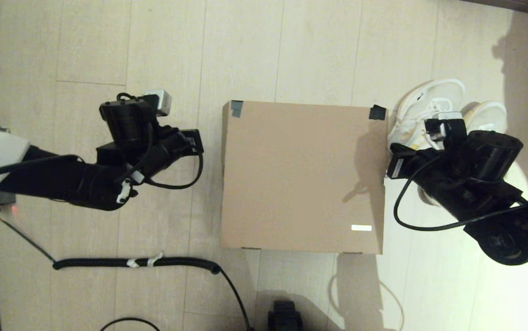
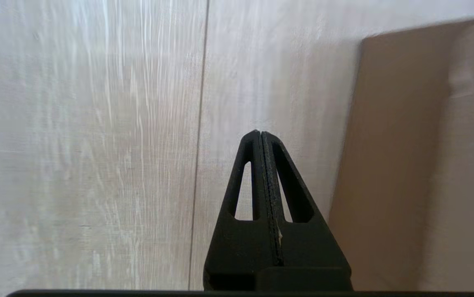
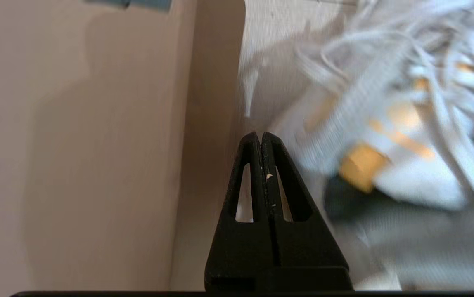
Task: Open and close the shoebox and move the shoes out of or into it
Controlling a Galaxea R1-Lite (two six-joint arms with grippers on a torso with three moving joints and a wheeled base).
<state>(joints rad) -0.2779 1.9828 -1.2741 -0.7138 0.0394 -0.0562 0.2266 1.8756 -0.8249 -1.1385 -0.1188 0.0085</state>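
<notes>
A: Where does the shoebox (image 1: 301,177) sit, and in what state?

B: It rests on the pale plank floor (image 1: 245,46), midway between the two arms. Its lid lies flat and shut. Dark tape marks the two far lid corners, and a small white label (image 1: 361,227) sits near the lid's near right corner.

A: And the shoes (image 1: 429,110)?

B: Both stand on the floor outside the box, just beside its right wall at the far end. The nearer shoe all but touches that wall; the second lies further right, partly hidden behind the right arm. The right wrist view shows white laces and yellow accents, blurred.

A: Position of the left claw (image 2: 260,134)?

B: It hangs beside the box's left wall, apart from it, over bare floor. Its fingers are pressed together with nothing between them.

A: The right claw (image 3: 260,135)?

B: It sits in the gap between the box's right wall and the shoes. Its fingers are likewise pressed together, pinching nothing.

A: Other items?

B: A black coiled cable (image 1: 135,263) lies on the floor, nearer the robot on the left.
</notes>
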